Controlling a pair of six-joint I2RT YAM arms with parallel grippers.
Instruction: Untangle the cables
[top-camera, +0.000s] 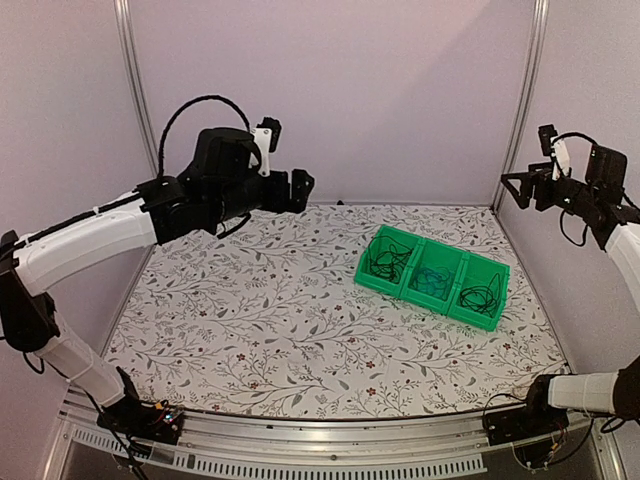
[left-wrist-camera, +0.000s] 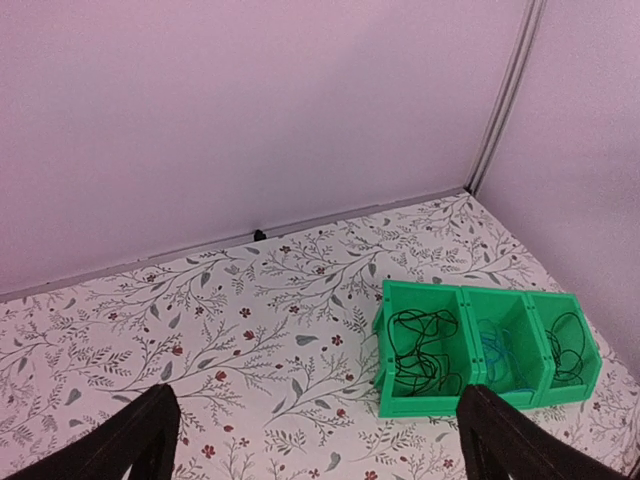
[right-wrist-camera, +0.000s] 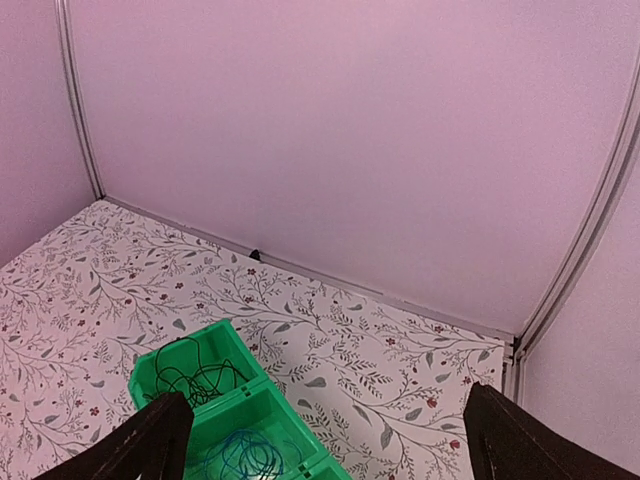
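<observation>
A green three-compartment bin (top-camera: 378, 288) sits on the floral table, right of centre. Thin black cables (top-camera: 385, 262) lie tangled in its left compartment, a blue cable coil (top-camera: 432, 281) in the middle one, and more black cables (top-camera: 484, 296) in the right one. My left gripper (top-camera: 303, 190) is raised high at the back left, open and empty. My right gripper (top-camera: 512, 190) is raised at the far right, open and empty. The left wrist view shows the bin (left-wrist-camera: 430, 403) and black cables (left-wrist-camera: 422, 350) beyond the gripper (left-wrist-camera: 315, 420). The right wrist view shows the bin (right-wrist-camera: 235, 392) and cables (right-wrist-camera: 195, 375) below the gripper (right-wrist-camera: 326, 400).
Pale purple walls close the table at the back and both sides, with metal posts in the corners (top-camera: 522, 100). The table's front edge is a metal rail (top-camera: 320, 430) carrying the arm bases. The floral tabletop (top-camera: 250, 310) stretches left of the bin.
</observation>
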